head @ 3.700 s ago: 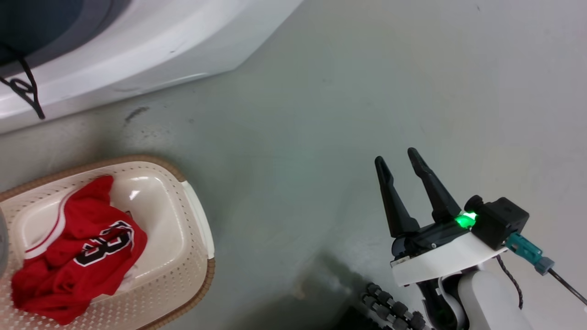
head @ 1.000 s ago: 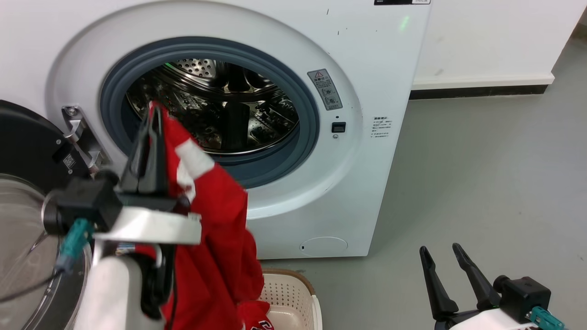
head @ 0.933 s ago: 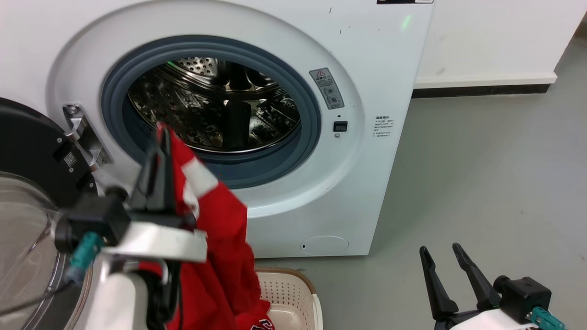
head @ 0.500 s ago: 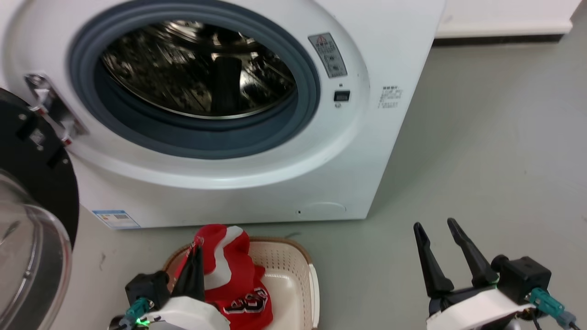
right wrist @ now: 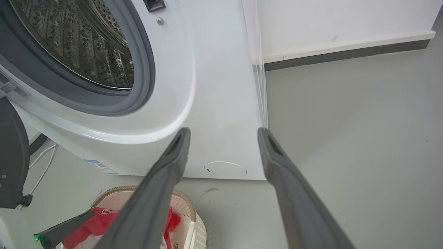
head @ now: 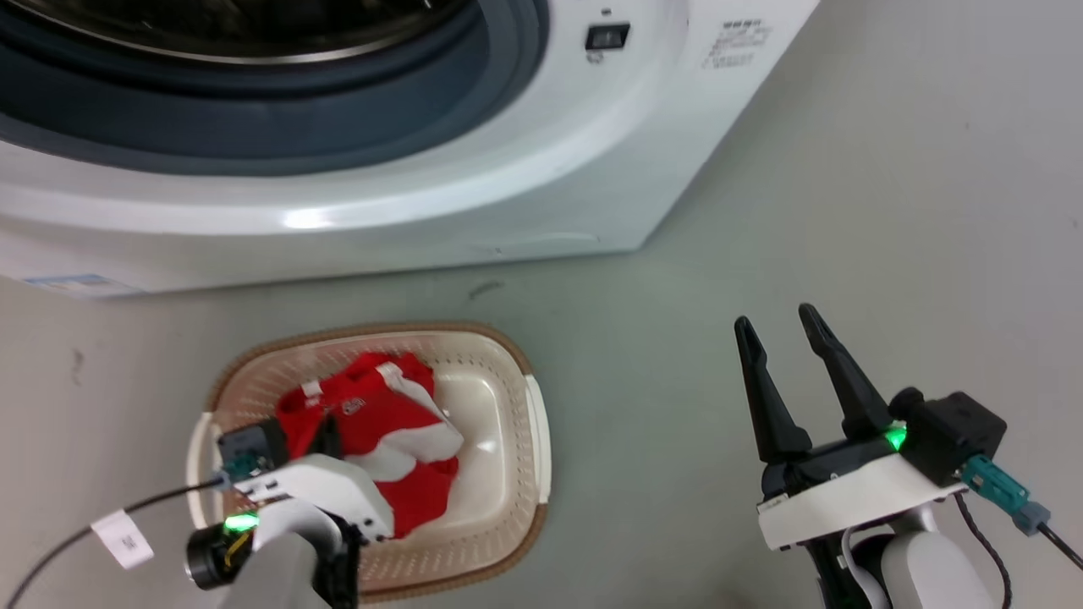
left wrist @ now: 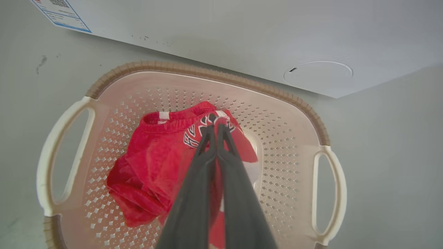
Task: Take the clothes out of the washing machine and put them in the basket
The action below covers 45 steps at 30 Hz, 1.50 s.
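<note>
The red clothes with white panels lie bunched in the cream basket, which stands on the floor in front of the washing machine. My left gripper reaches down into the basket. In the left wrist view my left gripper is shut on a fold of the clothes above the basket's perforated bottom. My right gripper hovers open over bare floor to the right of the basket, holding nothing. The right wrist view shows my right gripper facing the washing machine, whose steel drum looks bare.
The washing machine's black-rimmed door hangs open at the left, with a white cable on the floor beside it. Grey floor stretches to the right up to a white wall with a dark skirting.
My left gripper has carried the clothes from the porthole down into the basket. The head camera has tilted down. My right gripper has stayed open at the right.
</note>
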Tool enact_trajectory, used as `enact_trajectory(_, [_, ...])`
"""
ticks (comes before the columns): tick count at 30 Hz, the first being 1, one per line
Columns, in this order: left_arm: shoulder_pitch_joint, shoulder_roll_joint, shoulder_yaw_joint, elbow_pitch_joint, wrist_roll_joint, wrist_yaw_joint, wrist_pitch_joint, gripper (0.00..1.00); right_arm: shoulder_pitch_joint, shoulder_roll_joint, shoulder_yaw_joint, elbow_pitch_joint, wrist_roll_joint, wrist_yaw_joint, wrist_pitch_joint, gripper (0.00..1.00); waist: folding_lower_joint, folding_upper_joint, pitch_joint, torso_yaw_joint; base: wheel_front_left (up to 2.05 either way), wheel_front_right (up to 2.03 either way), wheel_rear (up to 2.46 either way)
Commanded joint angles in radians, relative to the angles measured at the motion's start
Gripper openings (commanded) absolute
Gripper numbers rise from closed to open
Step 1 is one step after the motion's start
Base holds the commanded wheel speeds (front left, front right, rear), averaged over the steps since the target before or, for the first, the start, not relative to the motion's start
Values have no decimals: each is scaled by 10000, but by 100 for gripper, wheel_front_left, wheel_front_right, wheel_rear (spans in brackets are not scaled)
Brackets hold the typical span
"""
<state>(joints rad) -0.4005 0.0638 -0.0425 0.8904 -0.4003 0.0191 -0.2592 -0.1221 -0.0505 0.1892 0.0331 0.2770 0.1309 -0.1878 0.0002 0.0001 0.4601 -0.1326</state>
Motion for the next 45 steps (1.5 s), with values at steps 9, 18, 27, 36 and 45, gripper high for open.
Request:
enact_trajectory(9, [-1692,733,642,2521,-260,327,-71,0,-1007,5,538,622,461,-3,-535,100,-2,-1,2356,-1326,0,0,0])
enact_trajectory(18, [-2320,860,771,3645,-535,376,22,0,-1410,7,738,949,601,-3,-732,100,-2,-1,2904,-1599,0,0,0])
enact_trajectory(27, [-1644,533,690,3816,-541,45,-62,100,-1181,2,415,1495,265,-5,-775,100,-2,-1,1295,-1249,0,0,0])
enact_trajectory(36, [141,73,375,2227,32,-531,-71,100,-34,-6,-555,1564,-537,-5,-513,100,-2,-1,-1900,-307,0,0,0])
enact_trajectory(45, [1740,-107,537,-1186,905,-532,-62,100,1245,-3,-1479,648,-1196,-5,241,100,-2,-1,-3614,526,0,0,0])
